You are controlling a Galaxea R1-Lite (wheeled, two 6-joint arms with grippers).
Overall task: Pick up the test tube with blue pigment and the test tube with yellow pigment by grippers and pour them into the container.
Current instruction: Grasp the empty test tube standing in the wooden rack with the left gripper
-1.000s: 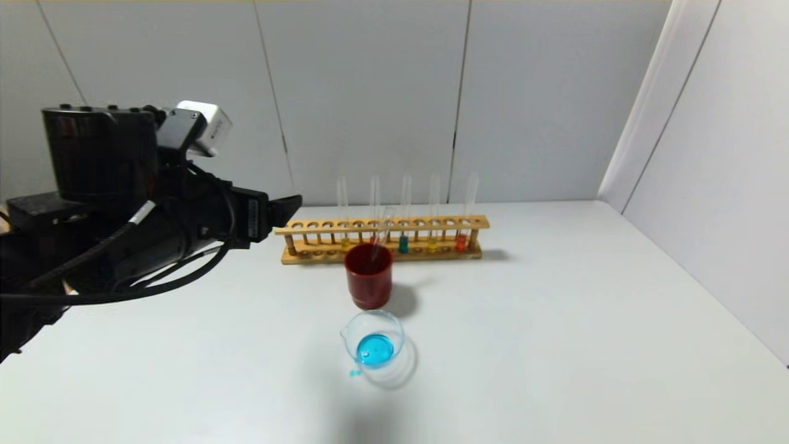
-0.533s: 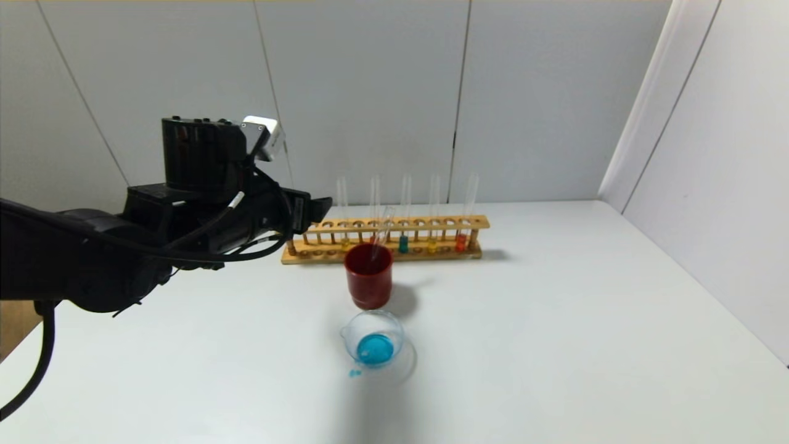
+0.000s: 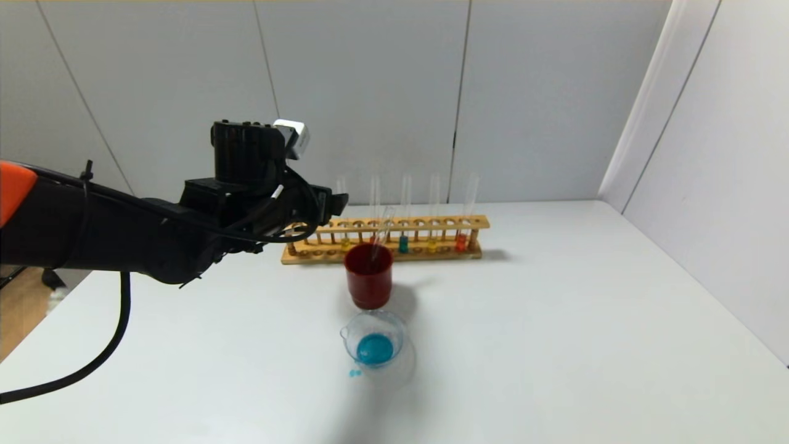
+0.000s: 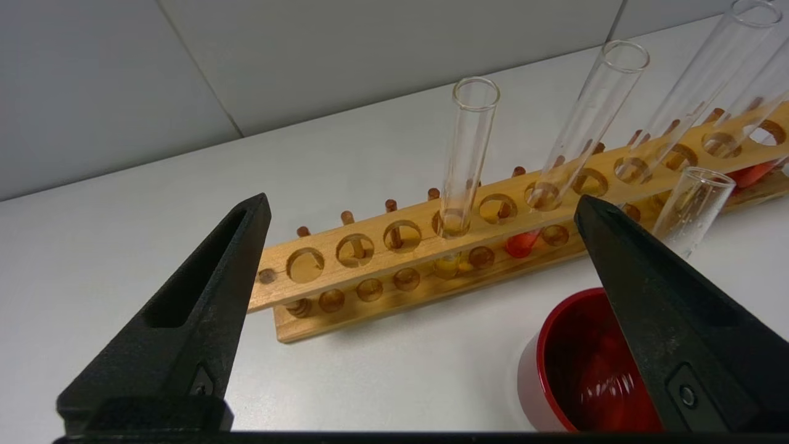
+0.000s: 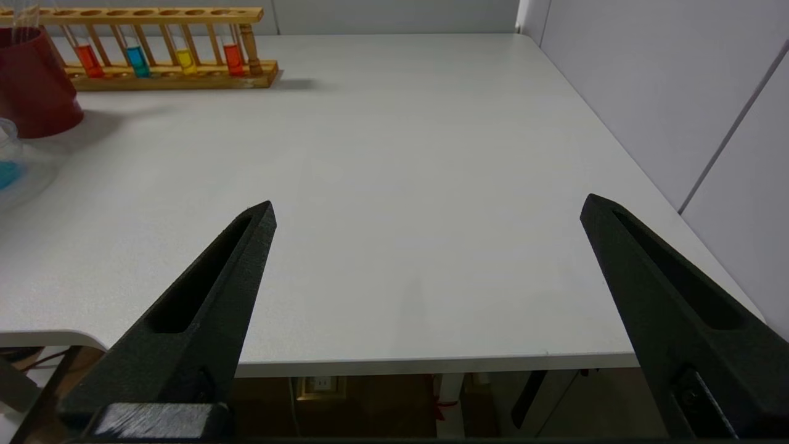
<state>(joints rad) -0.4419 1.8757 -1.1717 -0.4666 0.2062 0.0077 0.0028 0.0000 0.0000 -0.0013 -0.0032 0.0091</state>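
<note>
White tabletop [image 3: 555, 345] carries everything. Black left gripper [image 4: 425, 216], fingers [image 4: 203, 290] spread wide and holding nothing, hovers before the long wooden rack [image 4: 394, 271]. Between its fingertips stands the tall clear glass test tube with yellow pigment [image 4: 465, 160]; the dark-red cup [image 4: 585, 370] sits under one finger with an empty tube leaning inside. The low clear glass beaker [image 3: 373, 339] holds blue liquid. The right gripper [image 5: 425, 209], fingers apart, waits near the tabletop's edge. The blue-pigment tube [image 3: 403, 209] stands in the rack.

The rack [image 3: 385, 239] is set at the table's [image 3: 555, 345] back. The cup [image 3: 368, 275] is placed just before it, and the container [image 3: 373, 339] before the cup.
</note>
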